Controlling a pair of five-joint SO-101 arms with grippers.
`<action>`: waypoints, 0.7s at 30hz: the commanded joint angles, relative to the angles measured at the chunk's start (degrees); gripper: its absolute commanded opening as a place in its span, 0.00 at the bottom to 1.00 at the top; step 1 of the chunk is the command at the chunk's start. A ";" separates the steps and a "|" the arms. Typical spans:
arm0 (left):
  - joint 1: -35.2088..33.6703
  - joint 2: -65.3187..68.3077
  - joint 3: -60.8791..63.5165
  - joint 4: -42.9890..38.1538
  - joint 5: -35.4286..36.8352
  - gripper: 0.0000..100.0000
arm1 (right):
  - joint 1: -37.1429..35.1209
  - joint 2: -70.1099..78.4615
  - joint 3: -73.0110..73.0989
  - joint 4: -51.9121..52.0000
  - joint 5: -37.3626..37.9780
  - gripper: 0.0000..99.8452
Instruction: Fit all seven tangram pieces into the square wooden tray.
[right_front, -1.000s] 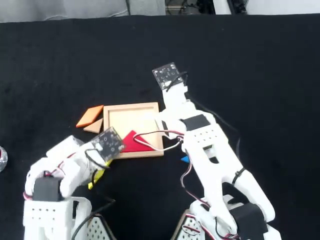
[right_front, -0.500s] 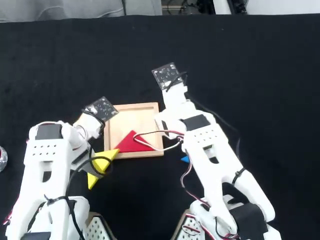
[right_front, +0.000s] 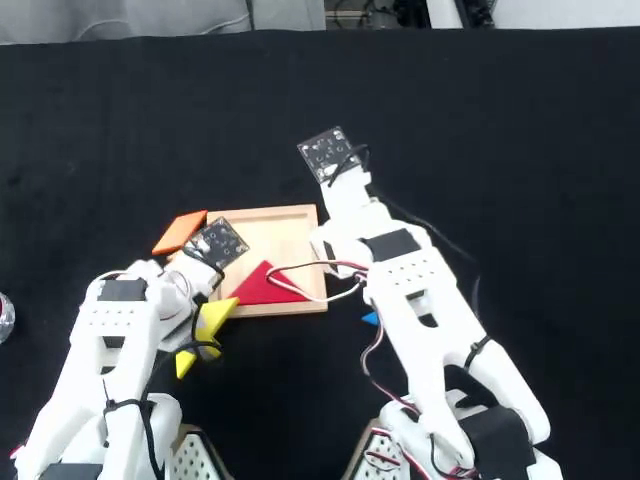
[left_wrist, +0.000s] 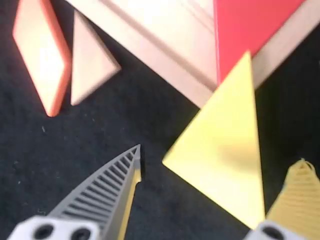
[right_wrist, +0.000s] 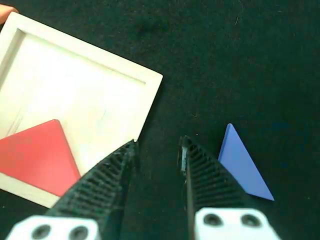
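The square wooden tray (right_front: 297, 218) lies mid-table with a red triangle (right_front: 264, 285) inside, at its near edge. My left gripper (left_wrist: 220, 155) is open and straddles a yellow triangle (left_wrist: 225, 160). The triangle's tip overlaps the tray rim (left_wrist: 165, 75) and points at the red triangle (left_wrist: 250, 30). In the high view the yellow triangle (right_front: 214, 316) sits at the tray's near left corner. My right gripper (right_wrist: 157, 141) hovers slightly open, holding nothing, just off the tray's right corner (right_wrist: 150, 82). A blue triangle (right_wrist: 240, 165) lies beside it on the cloth.
An orange parallelogram (right_front: 180, 232) lies left of the tray, and a tan triangle (left_wrist: 90, 70) lies next to the parallelogram (left_wrist: 42, 55). The blue triangle (right_front: 370, 318) is partly under the right arm (right_front: 400, 270). Black cloth stretches open at the far side and right.
The left arm swung up toward the tray's left side, then came down toward the table. The yellow triangle now shows more fully at the tray's near left corner. The right arm barely shifted.
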 joint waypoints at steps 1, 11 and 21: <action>1.01 0.26 -0.22 -2.99 1.32 0.43 | 0.70 -2.15 -0.13 -1.14 0.70 0.14; 0.92 0.26 1.10 -3.08 1.32 0.42 | 0.70 -2.15 -0.13 -1.14 0.70 0.14; 0.66 0.35 0.31 1.58 1.05 0.42 | 0.70 -1.98 -0.13 -1.14 0.70 0.14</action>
